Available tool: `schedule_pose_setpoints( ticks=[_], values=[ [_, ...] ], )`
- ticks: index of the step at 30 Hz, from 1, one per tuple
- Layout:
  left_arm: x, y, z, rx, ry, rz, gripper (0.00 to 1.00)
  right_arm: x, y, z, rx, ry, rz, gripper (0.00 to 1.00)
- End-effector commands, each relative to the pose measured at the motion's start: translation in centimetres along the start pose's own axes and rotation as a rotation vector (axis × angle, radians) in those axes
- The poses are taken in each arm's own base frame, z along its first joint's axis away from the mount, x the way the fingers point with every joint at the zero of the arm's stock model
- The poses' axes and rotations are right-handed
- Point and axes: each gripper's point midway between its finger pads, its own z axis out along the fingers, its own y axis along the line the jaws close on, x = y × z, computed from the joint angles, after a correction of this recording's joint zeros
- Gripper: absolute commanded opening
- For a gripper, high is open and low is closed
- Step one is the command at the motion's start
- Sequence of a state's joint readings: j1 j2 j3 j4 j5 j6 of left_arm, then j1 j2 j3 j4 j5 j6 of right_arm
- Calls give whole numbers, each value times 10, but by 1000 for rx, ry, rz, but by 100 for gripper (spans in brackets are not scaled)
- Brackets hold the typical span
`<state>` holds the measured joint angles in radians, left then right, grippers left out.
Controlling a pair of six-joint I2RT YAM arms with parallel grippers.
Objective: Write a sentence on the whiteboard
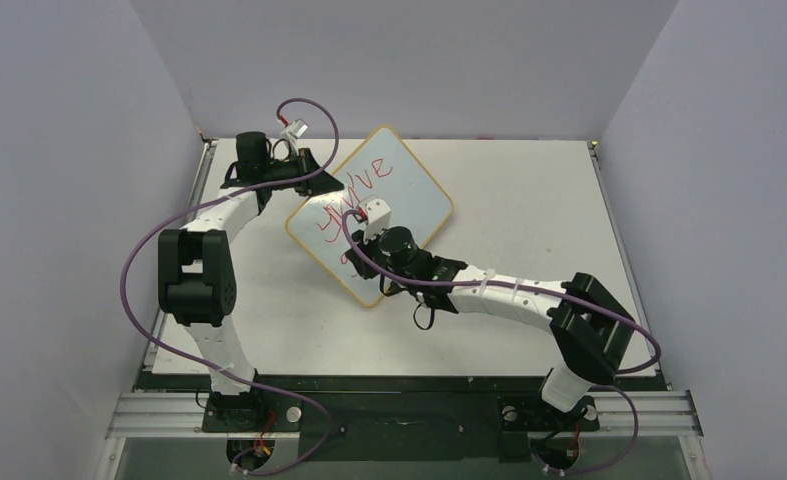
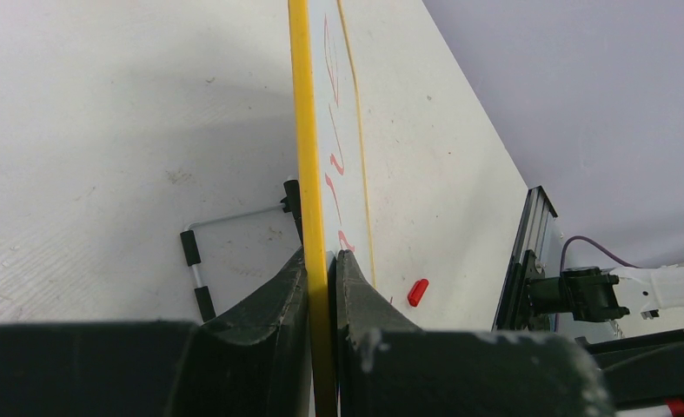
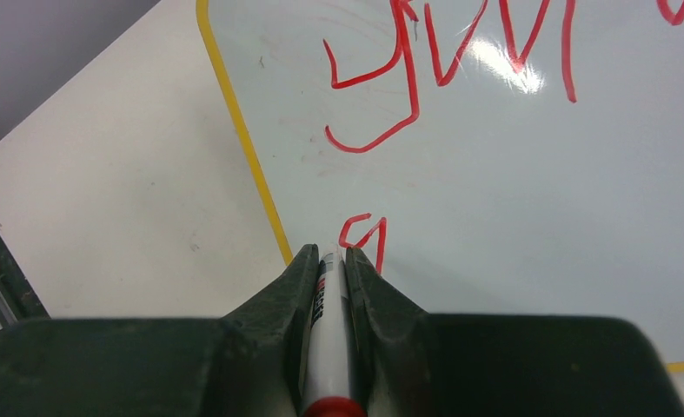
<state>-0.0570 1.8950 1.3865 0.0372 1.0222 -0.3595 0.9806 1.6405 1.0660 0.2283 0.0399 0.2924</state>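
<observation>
whiteboard (image 1: 414,195) edge pinched in left jaws — right jaws clamped on marker (image 3: 329,347), near sentence (image 3: 447,65).

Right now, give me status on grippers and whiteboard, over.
Left gripper shut on whiteboard frame. Right gripper shut on marker, tip at board; sentence one letter into second line. Small red piece on table beside board, nothing blocking.

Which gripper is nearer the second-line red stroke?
Right. The right gripper holds the marker tip at that stroke; the left gripper clamps the whiteboard edge, farther off.
</observation>
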Motion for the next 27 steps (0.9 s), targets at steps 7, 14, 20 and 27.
schedule_pose_setpoints(
  ticks=[7, 14, 20, 27],
  values=[
    [-26, -1, 5, 4, -71, 228, 0, -38, -34, 1, 97, -81, 13, 0],
    [-27, -1, 5, 3, -72, 228, 0, -33, -38, 16, 94, -64, 24, 0],
    [-27, -1, 6, 5, -73, 229, 0, -30, -36, 27, 80, -51, 26, 0],
    [-27, 0, 7, 5, -74, 226, 0, -19, -36, 35, 77, -26, 28, 0]
  ],
)
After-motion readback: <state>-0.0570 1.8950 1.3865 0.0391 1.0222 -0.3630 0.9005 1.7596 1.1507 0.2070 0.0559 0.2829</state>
